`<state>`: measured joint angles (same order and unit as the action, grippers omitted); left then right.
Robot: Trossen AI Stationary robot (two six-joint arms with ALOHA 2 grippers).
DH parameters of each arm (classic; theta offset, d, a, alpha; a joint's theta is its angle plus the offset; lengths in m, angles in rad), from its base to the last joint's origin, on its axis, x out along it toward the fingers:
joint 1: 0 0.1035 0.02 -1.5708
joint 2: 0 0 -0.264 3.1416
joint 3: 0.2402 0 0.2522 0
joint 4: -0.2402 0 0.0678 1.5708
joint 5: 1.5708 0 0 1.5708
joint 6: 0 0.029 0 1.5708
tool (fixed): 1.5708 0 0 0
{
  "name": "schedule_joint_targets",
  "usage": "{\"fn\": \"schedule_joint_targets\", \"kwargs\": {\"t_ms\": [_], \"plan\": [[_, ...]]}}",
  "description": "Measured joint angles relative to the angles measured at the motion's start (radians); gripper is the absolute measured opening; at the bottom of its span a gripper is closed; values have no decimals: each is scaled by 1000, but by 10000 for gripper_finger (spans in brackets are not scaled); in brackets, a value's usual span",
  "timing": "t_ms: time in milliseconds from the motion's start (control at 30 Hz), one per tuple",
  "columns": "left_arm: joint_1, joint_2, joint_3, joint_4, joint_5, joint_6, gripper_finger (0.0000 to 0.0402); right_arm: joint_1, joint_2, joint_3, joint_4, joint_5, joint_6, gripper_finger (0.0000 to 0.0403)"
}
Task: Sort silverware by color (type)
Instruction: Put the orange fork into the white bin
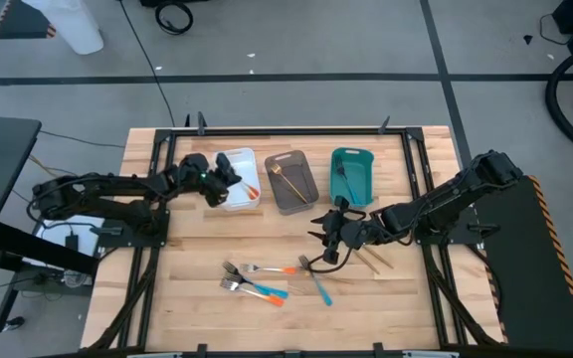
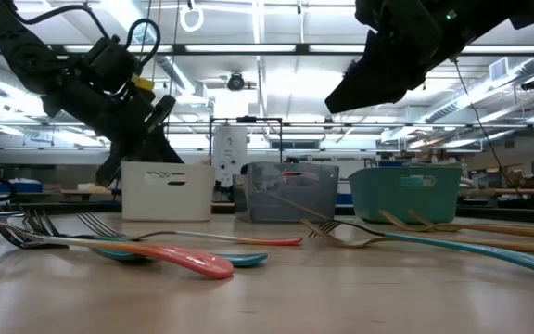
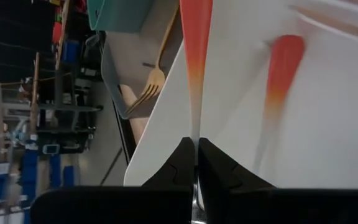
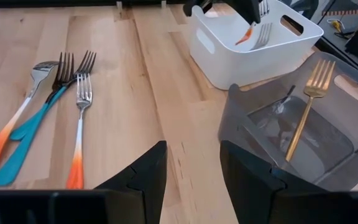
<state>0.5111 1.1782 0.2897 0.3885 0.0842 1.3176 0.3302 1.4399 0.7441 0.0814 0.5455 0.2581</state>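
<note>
Forks with orange and teal handles (image 1: 257, 279) lie loose on the wooden surface (image 1: 197, 298), nearest the front edge, well short of the white bin (image 1: 239, 179). Beyond them the right end effector (image 1: 328, 235) hangs with its fingers partly open, holding nothing. Farther back, the left end effector (image 1: 219, 179) is over the white bin, clamped on an orange-handled fork (image 4: 258, 34). A gold fork (image 1: 285, 179) lies in the grey bin (image 1: 291, 181) beside the white bin.
</note>
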Motion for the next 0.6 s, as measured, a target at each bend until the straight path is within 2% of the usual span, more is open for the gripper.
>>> {"fn": "schedule_joint_targets", "kwargs": {"t_ms": [300,600], "plan": [[87,0,0,78,135,-85,14,0,0,0,0,-8,0,160],[211,0,0,71,290,-161,14,0,0,0,0,-8,0,160]]}}
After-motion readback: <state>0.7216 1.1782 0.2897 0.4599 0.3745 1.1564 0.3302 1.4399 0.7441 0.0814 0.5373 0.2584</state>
